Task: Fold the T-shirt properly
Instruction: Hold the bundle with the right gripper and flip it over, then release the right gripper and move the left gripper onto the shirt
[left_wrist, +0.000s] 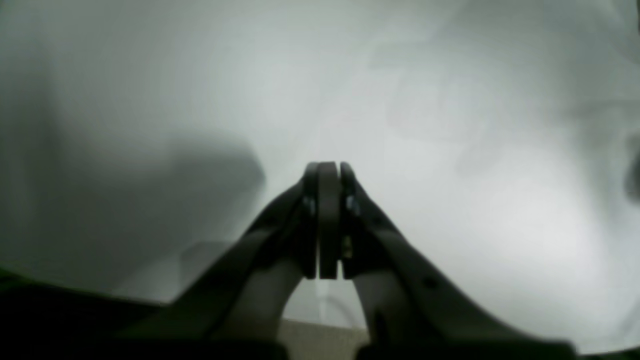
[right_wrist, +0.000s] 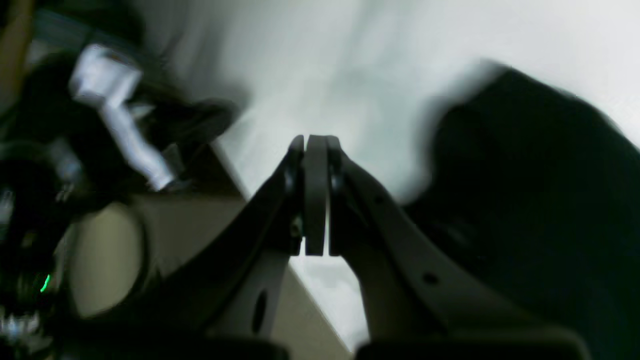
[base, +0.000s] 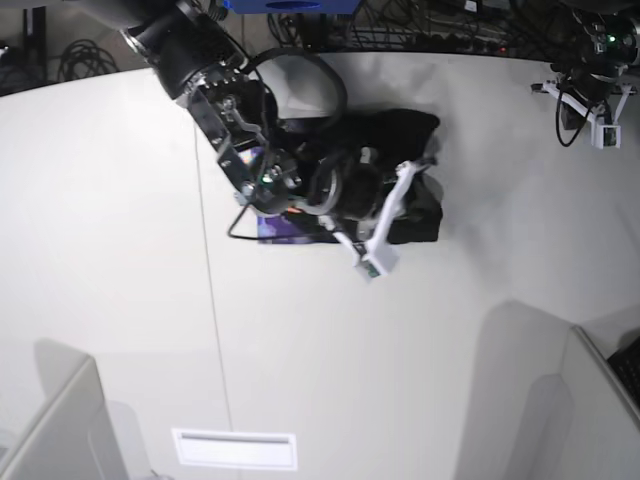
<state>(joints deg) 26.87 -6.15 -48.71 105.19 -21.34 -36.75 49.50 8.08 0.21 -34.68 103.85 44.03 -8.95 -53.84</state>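
The black cloth T-shirt (base: 405, 135) lies bunched at twelve o'clock on the white table (base: 110, 250), under the right gripper (right_wrist: 316, 142), jaws clenched and empty, probably repositioning, while the left gripper (left_wrist: 327, 170), likewise clenched, stands at two o'clock.

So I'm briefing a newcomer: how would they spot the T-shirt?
Find the white table. The T-shirt is the dark bundle at its far middle, under the robot arm. It is the only black cloth there, with a strip of purple print at its near edge.
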